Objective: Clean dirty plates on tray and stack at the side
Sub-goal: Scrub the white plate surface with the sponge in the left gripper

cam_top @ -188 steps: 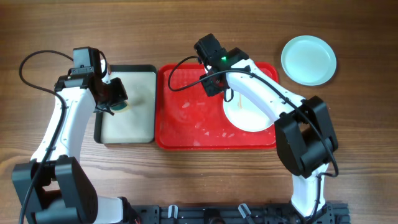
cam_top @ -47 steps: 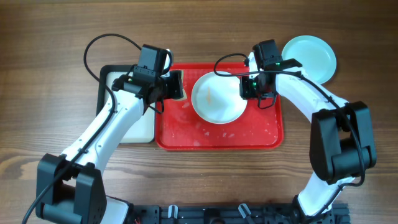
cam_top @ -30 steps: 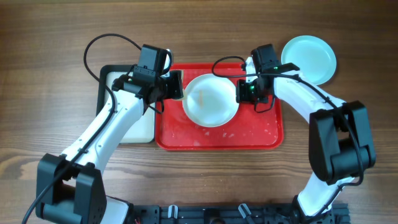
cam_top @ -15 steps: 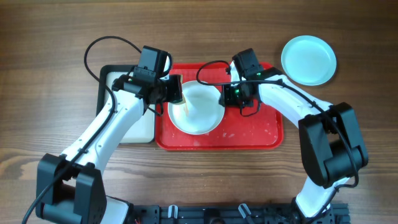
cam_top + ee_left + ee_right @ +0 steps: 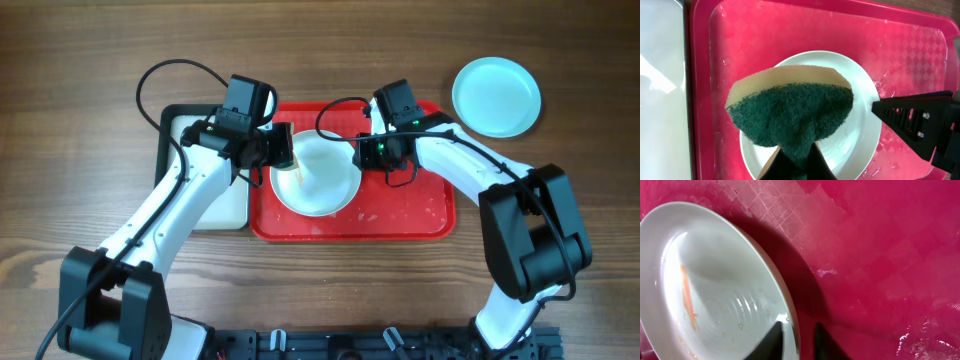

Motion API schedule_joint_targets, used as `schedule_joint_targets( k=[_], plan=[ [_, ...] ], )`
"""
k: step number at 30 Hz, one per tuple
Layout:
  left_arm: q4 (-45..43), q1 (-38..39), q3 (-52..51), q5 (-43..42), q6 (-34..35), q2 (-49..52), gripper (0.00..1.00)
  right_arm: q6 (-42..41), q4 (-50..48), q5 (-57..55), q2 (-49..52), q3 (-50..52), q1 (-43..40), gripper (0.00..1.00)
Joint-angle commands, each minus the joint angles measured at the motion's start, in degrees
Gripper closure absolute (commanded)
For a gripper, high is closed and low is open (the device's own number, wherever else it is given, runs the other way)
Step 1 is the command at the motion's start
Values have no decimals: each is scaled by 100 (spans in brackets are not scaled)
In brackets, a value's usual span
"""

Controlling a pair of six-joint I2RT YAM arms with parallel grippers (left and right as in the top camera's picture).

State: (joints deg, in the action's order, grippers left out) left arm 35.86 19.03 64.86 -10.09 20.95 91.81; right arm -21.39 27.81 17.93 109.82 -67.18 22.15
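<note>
The white plate (image 5: 318, 186) lies on the red tray (image 5: 420, 216), left of its middle. The left gripper (image 5: 795, 158) is clenched on a green-and-yellow sponge (image 5: 790, 115) over the plate. The right gripper (image 5: 798, 339) has its jaws astride the plate's right rim; I cannot tell whether they pinch it. An aqua plate (image 5: 497, 96) sits on the table, well apart.

We count two pincers: the left pincer (image 5: 283, 150) and the right pincer (image 5: 362, 152). We count two plates: one white plate (image 5: 318, 185) between the pincers, and one aqua plate (image 5: 496, 96) well apart from the right pincer, on its outer side. Whether another lies under the aqua plate we cannot tell. We count two trays: one red tray (image 5: 420, 215) beneath both pincers, and one cream tray (image 5: 232, 205) just beside the left pincer. We count one sponge (image 5: 790, 115), at the left pincer, and one bench (image 5: 580, 200).
</note>
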Motion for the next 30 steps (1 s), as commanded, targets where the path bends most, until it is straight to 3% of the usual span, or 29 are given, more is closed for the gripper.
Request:
schedule_joint_targets(
  k=[1, 9, 30],
  plan=[
    [2, 26, -15, 74, 35, -13, 96, -15, 13, -74, 66, 46, 7, 96],
    [46, 26, -15, 76, 35, -13, 96, -1392, -155, -76, 66, 46, 9, 96],
    [33, 26, -15, 229, 57, -13, 96, -1182, -173, -118, 66, 46, 358, 96]
  ],
)
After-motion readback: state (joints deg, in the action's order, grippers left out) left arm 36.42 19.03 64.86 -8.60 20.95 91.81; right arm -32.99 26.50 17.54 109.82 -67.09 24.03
